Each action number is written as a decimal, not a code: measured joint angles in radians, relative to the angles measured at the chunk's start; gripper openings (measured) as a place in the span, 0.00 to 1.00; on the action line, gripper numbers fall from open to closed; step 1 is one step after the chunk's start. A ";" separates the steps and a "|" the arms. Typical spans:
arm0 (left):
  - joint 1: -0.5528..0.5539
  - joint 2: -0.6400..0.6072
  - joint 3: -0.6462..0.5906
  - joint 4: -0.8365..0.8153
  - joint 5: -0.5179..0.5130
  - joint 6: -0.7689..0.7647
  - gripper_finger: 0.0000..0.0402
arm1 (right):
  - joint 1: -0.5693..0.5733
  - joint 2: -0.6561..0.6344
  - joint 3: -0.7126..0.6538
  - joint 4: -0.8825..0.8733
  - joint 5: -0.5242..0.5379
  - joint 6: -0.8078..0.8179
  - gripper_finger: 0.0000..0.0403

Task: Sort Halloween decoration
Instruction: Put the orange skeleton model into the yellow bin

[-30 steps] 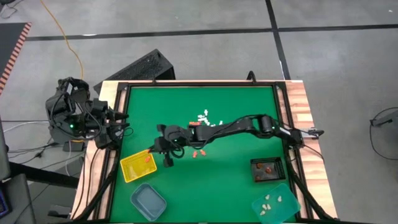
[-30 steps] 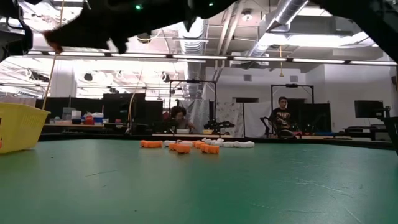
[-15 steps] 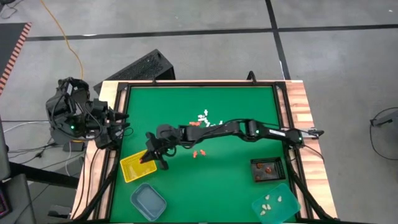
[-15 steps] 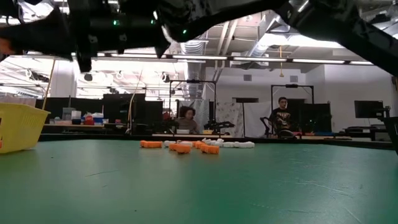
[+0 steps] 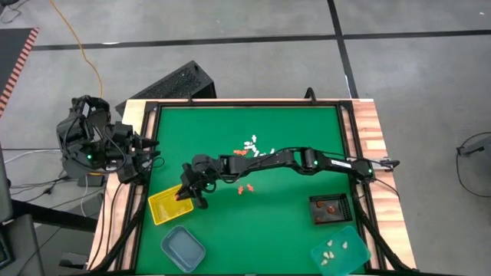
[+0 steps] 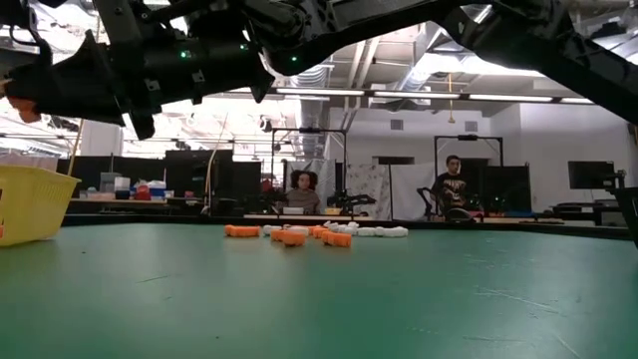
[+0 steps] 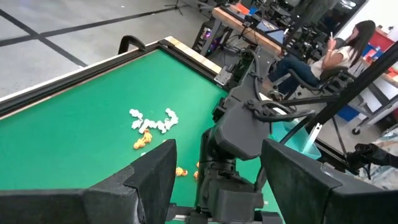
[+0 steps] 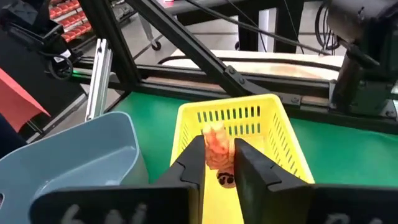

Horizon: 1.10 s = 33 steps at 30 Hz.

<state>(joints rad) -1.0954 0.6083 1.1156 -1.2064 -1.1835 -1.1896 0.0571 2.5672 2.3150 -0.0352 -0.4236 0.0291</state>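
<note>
Now the right gripper [image 8: 219, 163] is stretched across the table to the yellow tray [image 5: 170, 205], which sits near the table's front-left corner, and it hangs over the tray's inner edge. In the right wrist view an orange trinket [image 8: 216, 145] sits between the fingertips, directly above the tray's floor; the fingers stand only narrowly apart and look to be on the point of letting go, though the piece has not visibly dropped and I would still call it held. At least one orange piece already lies in the yellow tray beneath it. The left gripper [image 7: 217, 180] waits off the table's left edge with its fingers partly open and nothing between them. As for progress, the sort seems partly done: the black tray [image 5: 331, 208] near the right edge holds a few reddish pieces, the teal tray [image 5: 340, 251] at the front-right corner holds several cream ones, and the blue tray [image 5: 182, 248] at the front edge looks bare. A loose pile of decorations [image 5: 253, 146], white and orange mixed, remains near the table's middle, with two orange strays [image 5: 245, 188] just in front of it, so a fair share is left.
</note>
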 joint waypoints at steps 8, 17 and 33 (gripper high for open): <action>0.000 0.000 0.000 0.000 -0.001 0.000 0.56 | 0.001 0.000 0.000 -0.015 -0.021 -0.003 0.31; 0.000 0.000 0.000 0.000 -0.001 -0.001 0.56 | -0.034 -0.063 -0.001 -0.161 0.020 -0.018 0.34; 0.000 0.000 0.000 0.000 -0.002 0.026 0.56 | -0.166 -0.255 -0.036 -0.998 0.340 -0.108 0.31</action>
<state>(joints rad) -1.0954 0.6083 1.1152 -1.2064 -1.1857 -1.1637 -0.1093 2.3123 2.2795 -1.0337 -0.0835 -0.0789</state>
